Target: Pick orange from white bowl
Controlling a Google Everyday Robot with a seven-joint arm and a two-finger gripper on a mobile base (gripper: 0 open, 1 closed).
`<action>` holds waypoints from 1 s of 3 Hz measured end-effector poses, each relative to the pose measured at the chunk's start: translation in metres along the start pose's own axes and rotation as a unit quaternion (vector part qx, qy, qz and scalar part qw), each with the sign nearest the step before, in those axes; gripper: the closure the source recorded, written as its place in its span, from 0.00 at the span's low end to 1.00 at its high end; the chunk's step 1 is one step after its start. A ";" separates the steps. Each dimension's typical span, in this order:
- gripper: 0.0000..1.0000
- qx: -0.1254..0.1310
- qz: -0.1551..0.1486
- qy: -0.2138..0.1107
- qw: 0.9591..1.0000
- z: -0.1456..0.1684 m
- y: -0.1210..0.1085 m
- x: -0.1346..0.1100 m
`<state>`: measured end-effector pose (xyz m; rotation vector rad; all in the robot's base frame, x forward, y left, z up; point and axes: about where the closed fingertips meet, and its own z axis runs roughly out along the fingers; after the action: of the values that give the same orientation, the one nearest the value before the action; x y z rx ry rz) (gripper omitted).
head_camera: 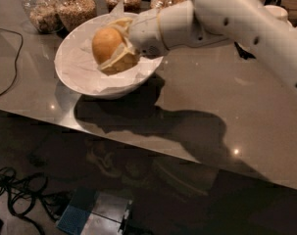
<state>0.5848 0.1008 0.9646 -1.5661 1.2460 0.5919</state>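
gripper: gripper (110,47) over the far right part of the bowl, reaching in from the right on the white arm (221,18)
grip state: clamped on the orange, one finger over the top, one under the near side
fingers: pale yellowish fingers (119,61) wrap the fruit on its right side
orange: orange (105,43) held in the gripper, inside the outline of the white bowl, near its middle; can't tell if it touches the paper
white bowl: white bowl (77,84) on the table, left of centre, tilted rim, higher at the far side
paper: crumpled white paper (79,62) lining the bowl, left and near of the fruit
table: grey glossy table (211,111), arm and bowl shadow falling on the near part
jars: four glass jars (77,6) in a row at the far left edge, just behind the bowl, brown grainy fill
cable: black cable (8,84) on the table, far left
plates: stacked white dishes (279,11) far right, mostly behind the arm
floor: dark cables (18,192) near left, below the table edge
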 end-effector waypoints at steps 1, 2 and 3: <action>1.00 0.071 -0.006 0.012 0.997 -0.068 -0.009 -0.009; 1.00 0.103 -0.016 0.039 0.994 -0.117 -0.008 -0.011; 1.00 0.095 -0.059 0.055 0.992 -0.140 0.002 -0.014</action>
<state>0.5494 -0.0203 1.0277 -1.5146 1.2437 0.3057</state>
